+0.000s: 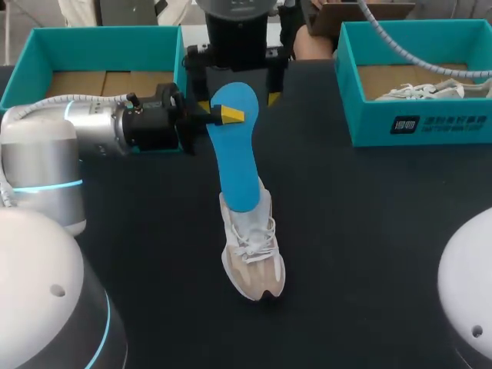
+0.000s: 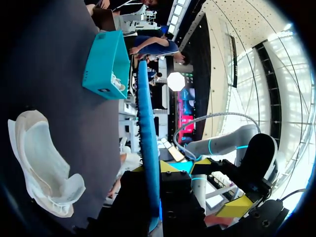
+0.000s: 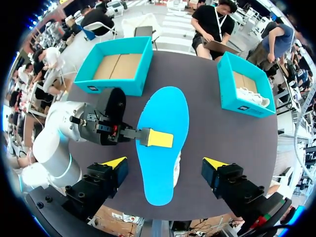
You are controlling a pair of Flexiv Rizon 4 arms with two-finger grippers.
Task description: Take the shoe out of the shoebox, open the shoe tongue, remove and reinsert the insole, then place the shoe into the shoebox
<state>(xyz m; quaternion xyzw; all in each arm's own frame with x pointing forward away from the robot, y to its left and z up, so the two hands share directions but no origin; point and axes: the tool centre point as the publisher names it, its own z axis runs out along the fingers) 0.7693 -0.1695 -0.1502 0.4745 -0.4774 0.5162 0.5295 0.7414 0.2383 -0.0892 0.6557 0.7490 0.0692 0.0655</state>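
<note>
My left gripper [image 1: 229, 115] clamps the blue insole [image 1: 237, 165] at its upper end, the shoe [image 1: 254, 265] under its lower end, my right gripper [image 3: 164, 163] open above.

The insole [image 1: 237, 146] is smooth, matt blue foam; the shoe [image 1: 254, 257] is pale mesh cloth with cloth laces; the bench [image 1: 369, 231] is matt black; the shoebox at ten o'clock [image 1: 108, 34] and the shoebox at two o'clock [image 1: 415, 127] are matt teal card, raw brown inside; the left arm [image 1: 42, 154] has a glossy silver-white shell; the left pincer [image 1: 229, 115] has matt yellow plastic tips.
</note>
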